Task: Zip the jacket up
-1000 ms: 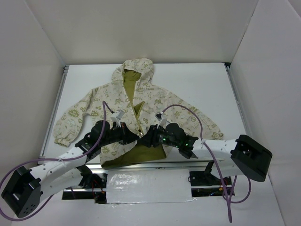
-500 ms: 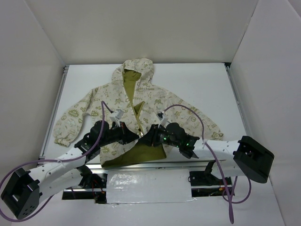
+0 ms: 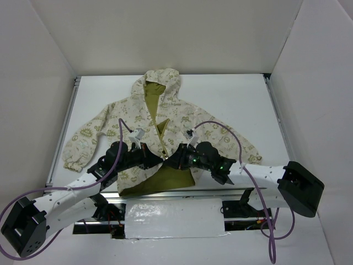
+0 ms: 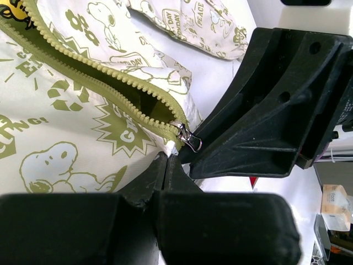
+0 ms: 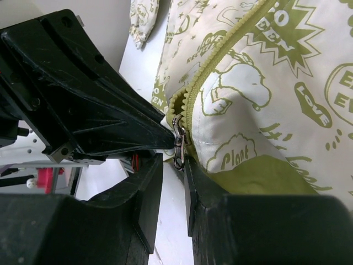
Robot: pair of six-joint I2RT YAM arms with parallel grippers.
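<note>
Your jacket (image 3: 182, 118) lies flat on the table (image 3: 242, 99), hood (image 3: 162, 80) away from the arms, its zipper (image 4: 110, 83) mostly open. Your left gripper (image 3: 158, 159) is closed tight at the hem beside the zipper pull (image 5: 177, 150). Your right gripper (image 3: 172, 160) stands narrowly apart around that pull.

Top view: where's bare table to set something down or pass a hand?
Far right: bare table between hood, right sleeve and rail. Far left corner beside the hood: smaller. Crowded: near edge, left fingers and right fingers meet at the zipper pull.
</note>
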